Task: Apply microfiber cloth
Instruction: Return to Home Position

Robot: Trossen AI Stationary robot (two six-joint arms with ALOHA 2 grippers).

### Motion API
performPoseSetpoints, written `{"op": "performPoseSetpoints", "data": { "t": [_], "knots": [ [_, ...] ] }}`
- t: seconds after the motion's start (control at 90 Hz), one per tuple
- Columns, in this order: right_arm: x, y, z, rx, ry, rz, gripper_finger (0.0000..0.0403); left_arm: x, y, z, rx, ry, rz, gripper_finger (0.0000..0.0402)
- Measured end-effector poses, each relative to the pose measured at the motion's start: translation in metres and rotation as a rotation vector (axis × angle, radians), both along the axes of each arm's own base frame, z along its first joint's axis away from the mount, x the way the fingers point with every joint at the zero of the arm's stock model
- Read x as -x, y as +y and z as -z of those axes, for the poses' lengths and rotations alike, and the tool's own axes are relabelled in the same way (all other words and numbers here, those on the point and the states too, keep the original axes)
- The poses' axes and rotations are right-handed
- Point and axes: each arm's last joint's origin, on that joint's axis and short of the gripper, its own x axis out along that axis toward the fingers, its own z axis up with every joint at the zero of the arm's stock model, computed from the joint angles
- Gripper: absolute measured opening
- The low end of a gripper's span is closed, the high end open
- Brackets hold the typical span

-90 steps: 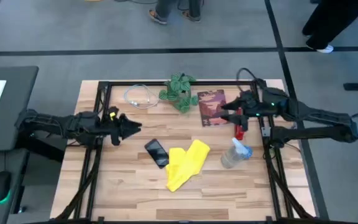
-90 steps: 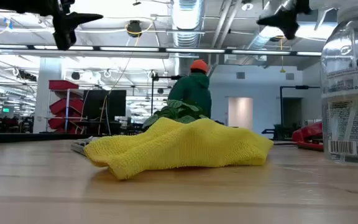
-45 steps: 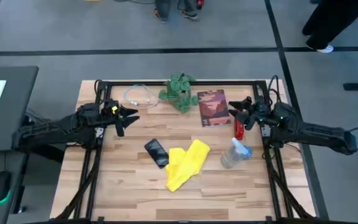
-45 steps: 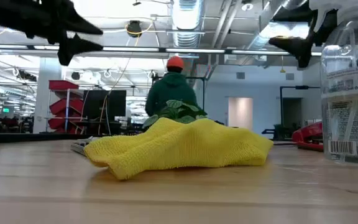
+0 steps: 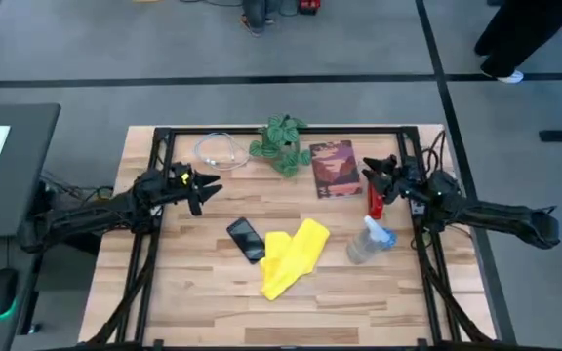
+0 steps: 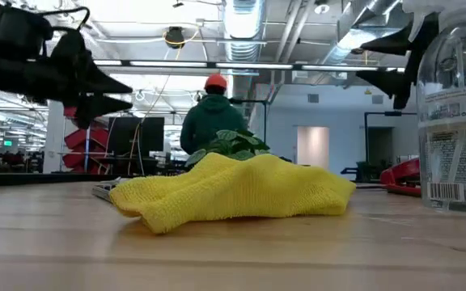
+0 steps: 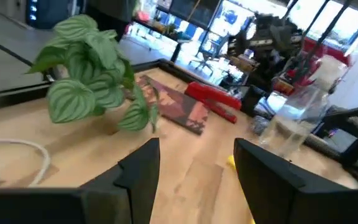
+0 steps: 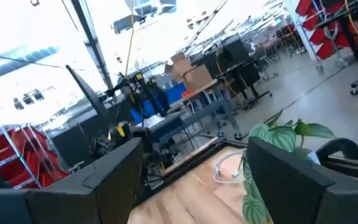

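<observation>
The yellow microfiber cloth [image 5: 291, 256] lies bunched on the wooden table [image 5: 203, 292] near its middle, and shows as a low heap [image 6: 233, 192] in the low view. A black smartphone [image 5: 246, 239] lies flat right beside the cloth's left edge. My left gripper [image 5: 208, 185] hangs open in the air over the table's left part, left of and beyond the phone, with its fingers pointing toward the table's right [image 6: 108, 90] [image 7: 194, 174]. My right gripper [image 5: 371, 174] hangs open over the far right [image 6: 391, 61] [image 8: 194, 180], by the dark red booklet [image 5: 332, 168], pointing left.
A clear spray bottle [image 5: 369, 241] stands right of the cloth, with a red tool [image 5: 376, 200] beyond it. A green plant [image 5: 281, 144] and a white cable [image 5: 220, 151] lie at the far edge. A person in a green jacket [image 6: 210, 117] stands beyond the table.
Both grippers have come down from higher up. The left one has shifted a little toward the far edge and the right one a little toward the right edge as both arms draw back. The cloth has kept still. The person beyond the table has walked left.
</observation>
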Motion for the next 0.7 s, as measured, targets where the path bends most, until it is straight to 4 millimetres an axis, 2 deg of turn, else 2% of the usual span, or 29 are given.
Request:
{"op": "performPoseSetpoints", "data": {
  "t": [0.344, 0.7],
  "knots": [
    [-0.003, -0.001, 0.02, -0.073, 0.194, -0.008, 0.0275, 0.005, -0.001, 0.022, 0.133, 0.22, -0.048, 0.0179],
    [0.002, 0.006, 0.048, -0.17, 0.469, -0.051, 0.0275, 0.005, -0.003, 0.022, 0.128, 0.229, -0.052, 0.0179]
  ]
}}
